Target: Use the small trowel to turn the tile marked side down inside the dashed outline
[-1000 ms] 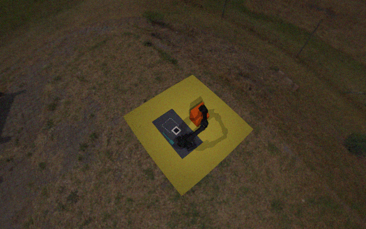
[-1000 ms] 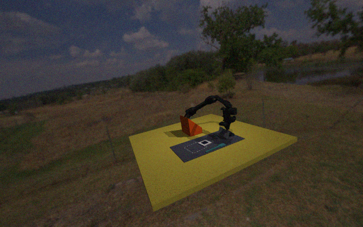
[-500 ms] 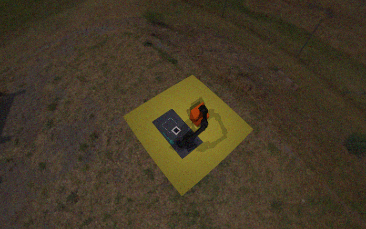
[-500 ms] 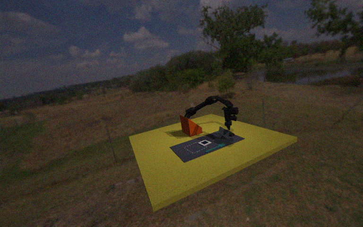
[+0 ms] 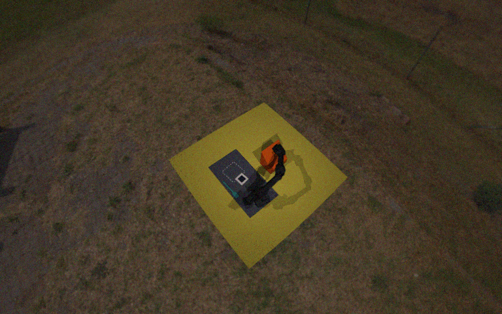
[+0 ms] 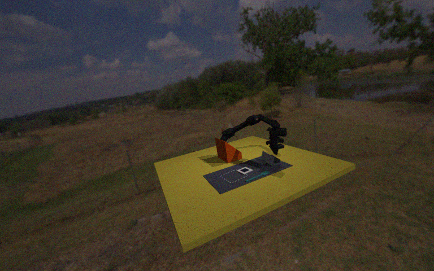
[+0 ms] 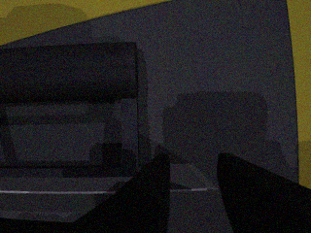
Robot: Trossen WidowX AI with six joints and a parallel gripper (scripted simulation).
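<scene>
The tile (image 5: 241, 178) (image 6: 244, 170) lies flat on the dark grey mat (image 5: 225, 159) (image 6: 220, 185) (image 7: 214, 46), with its white square mark facing up. It sits just outside one corner of the dashed outline (image 5: 228, 165) (image 6: 221, 177). The small teal trowel (image 5: 231, 190) (image 6: 257, 176) lies along the mat's edge beside the tile. My gripper (image 5: 248, 199) (image 6: 276, 152) (image 7: 192, 163) hangs above the mat's end past the tile, close to the trowel. Its fingers stand a narrow gap apart, and mat and part of a dark grey object with a pale edge show between them.
The mat lies on a yellow table top (image 5: 259, 229) (image 6: 208, 210). The arm's orange wedge-shaped base (image 5: 269, 157) (image 6: 226, 151) stands behind the mat. Dim grassy ground surrounds the table.
</scene>
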